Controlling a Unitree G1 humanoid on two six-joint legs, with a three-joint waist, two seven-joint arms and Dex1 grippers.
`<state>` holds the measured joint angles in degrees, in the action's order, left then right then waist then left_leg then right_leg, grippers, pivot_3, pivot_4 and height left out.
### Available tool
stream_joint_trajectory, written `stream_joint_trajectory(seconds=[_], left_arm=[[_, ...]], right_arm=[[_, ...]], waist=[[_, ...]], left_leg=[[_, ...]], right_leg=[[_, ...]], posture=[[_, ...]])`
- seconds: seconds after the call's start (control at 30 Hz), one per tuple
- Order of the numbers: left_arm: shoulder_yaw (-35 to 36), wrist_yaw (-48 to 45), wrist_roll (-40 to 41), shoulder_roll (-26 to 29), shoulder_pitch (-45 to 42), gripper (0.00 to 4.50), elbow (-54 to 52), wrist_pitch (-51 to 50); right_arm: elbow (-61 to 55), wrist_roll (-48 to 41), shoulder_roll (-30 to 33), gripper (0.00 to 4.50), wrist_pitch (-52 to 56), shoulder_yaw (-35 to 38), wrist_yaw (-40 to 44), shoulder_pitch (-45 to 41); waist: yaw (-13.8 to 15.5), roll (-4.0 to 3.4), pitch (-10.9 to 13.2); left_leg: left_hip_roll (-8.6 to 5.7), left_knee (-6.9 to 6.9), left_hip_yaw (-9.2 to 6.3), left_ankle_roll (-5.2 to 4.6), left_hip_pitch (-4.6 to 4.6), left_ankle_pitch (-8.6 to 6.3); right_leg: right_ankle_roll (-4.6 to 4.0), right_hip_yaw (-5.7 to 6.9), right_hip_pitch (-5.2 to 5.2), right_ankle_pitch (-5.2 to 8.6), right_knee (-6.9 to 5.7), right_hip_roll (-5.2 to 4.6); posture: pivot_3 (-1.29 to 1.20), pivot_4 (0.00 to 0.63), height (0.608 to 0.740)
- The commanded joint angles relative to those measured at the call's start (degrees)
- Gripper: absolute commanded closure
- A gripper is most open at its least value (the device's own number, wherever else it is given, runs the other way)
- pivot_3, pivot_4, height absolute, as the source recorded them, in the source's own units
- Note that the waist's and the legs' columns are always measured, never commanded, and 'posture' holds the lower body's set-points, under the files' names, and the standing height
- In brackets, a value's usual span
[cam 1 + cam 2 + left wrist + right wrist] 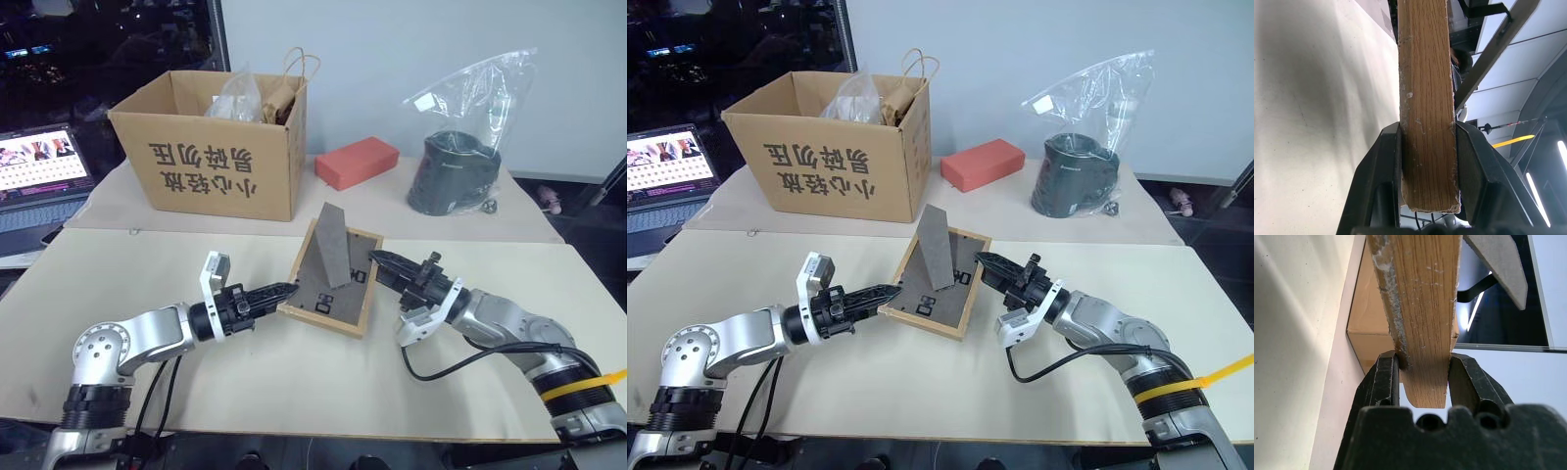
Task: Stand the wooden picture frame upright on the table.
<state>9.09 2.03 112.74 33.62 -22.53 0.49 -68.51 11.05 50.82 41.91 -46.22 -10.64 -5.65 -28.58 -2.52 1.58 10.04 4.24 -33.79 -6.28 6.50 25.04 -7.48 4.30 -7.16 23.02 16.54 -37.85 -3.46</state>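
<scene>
- Both arms reach in over the near part of the tabletop (294, 382), a wide cream surface with a second pale top butted against its far edge.
- On that far part, at the left, stands a large cardboard box (211, 157) with dark printed characters on its near side and bags poking out of its open top.
- At the far right a clear plastic bag (460, 147) holds a dark round container.
- Between box and bag lies a red brick-shaped block (356, 161).
- A laptop (39, 171) with a lit screen sits off the far left edge.
- Near the middle, the wooden picture frame (328, 289) is back-up and tilted, its dark panel showing and its fold-out stand sticking up toward the box.
- From the left, the left gripper (284, 291) has its fingers (1386, 166) clenched on the frame's left edge; the wrist view shows the light wood pinched between them.
- From the right, the right gripper (382, 259) has its fingers (1383, 382) clamped on the frame's right edge, the wood wedged between the two black pads.
</scene>
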Motion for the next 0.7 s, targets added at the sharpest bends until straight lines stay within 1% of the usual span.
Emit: stream_joint_trajectory(seconds=[0.03,0.07,0.2,0.23,0.27,0.43,0.5,0.57,0.67,0.7], left_arm=[[-0.96,-0.58,0.26,1.57,0.26,2.42,-2.78,-0.07],[-1.28,-0.57,0.26,2.18,0.42,2.19,-3.08,-0.10],[-1.49,-1.92,0.14,5.08,1.20,0.63,-3.79,-0.26],[-1.07,-2.52,0.01,6.25,1.36,0.27,-3.62,-0.41],[-0.34,-3.42,-0.22,7.57,1.58,0.02,-3.54,-0.62],[6.38,-12.37,-1.87,14.99,3.59,0.00,-3.74,-1.58],[9.94,-17.56,-4.67,18.33,5.14,0.00,-5.22,-2.27],[12.66,-21.65,-7.73,20.31,6.67,0.00,-6.60,-2.21],[14.31,-26.38,-14.12,20.59,7.99,0.00,-8.61,0.60],[14.45,-27.49,-15.23,20.39,8.15,0.00,-8.80,0.96]], right_arm=[[-2.61,-2.03,-0.27,3.36,-0.10,0.85,-1.38,-1.13],[-2.65,-2.19,-0.27,3.36,-0.07,0.94,-1.38,-1.08],[-2.16,-4.07,-0.56,3.36,0.12,1.29,-0.53,-1.17],[-1.85,-4.95,-0.68,3.37,0.21,1.41,-0.16,-1.23],[-1.51,-5.90,-0.80,3.37,0.33,1.52,0.26,-1.28],[1.07,-10.41,-1.18,3.37,1.08,2.04,2.79,-2.14],[3.83,-15.34,-1.69,3.37,2.09,2.40,5.64,-3.19],[6.82,-24.52,-2.84,3.37,4.28,2.10,12.53,-4.46],[6.51,-45.54,-6.40,3.37,14.73,2.20,29.52,-5.84],[5.81,-49.89,-7.06,3.37,17.92,2.37,33.69,-6.27]], waist=[[-0.04,0.00,0.00],[-0.06,0.00,0.00],[-0.07,0.00,0.00],[-0.09,0.00,0.00],[-0.12,0.00,0.00],[-0.26,0.00,0.00],[-0.31,-0.01,0.01],[-0.35,0.02,0.03],[-0.45,0.00,0.05],[-0.47,0.00,0.08]], left_leg=[[0.00,0.00,0.00,0.00,-0.01,0.00],[0.00,0.00,0.00,0.00,-0.01,0.00],[0.00,0.00,0.00,0.00,-0.04,0.00],[0.00,0.00,0.00,0.00,-0.05,0.00],[0.00,0.00,0.00,0.00,-0.05,0.00],[0.00,0.01,0.00,0.00,-0.09,0.00],[0.00,0.01,0.00,0.00,-0.09,0.00],[0.00,0.01,0.00,-0.01,-0.11,0.00],[0.00,0.04,0.00,-0.01,-0.24,-0.01],[0.01,0.09,0.00,-0.02,-0.44,-0.01]], right_leg=[[0.00,0.00,0.00,0.00,-0.01,0.00],[0.00,0.00,0.00,0.00,-0.03,0.00],[0.00,-0.01,-0.01,0.00,-0.06,0.00],[0.00,-0.01,-0.01,0.00,-0.08,0.00],[0.00,-0.01,0.00,0.00,-0.09,0.00],[-0.01,-0.02,0.00,0.01,-0.13,0.00],[-0.02,-0.02,0.00,0.01,-0.14,0.00],[-0.02,-0.02,-0.02,0.02,-0.14,0.00],[-0.04,-0.01,-0.19,0.02,-0.09,0.00],[-0.04,0.00,-0.42,0.03,-0.04,-0.01]], posture=[[0.00,0.150,0.740],[0.00,0.150,0.740],[0.00,0.150,0.740],[0.00,0.150,0.740],[0.00,0.150,0.740],[0.00,0.150,0.740],[0.00,0.150,0.740],[0.00,0.150,0.740],[0.00,0.150,0.740],[0.00,0.150,0.740]])
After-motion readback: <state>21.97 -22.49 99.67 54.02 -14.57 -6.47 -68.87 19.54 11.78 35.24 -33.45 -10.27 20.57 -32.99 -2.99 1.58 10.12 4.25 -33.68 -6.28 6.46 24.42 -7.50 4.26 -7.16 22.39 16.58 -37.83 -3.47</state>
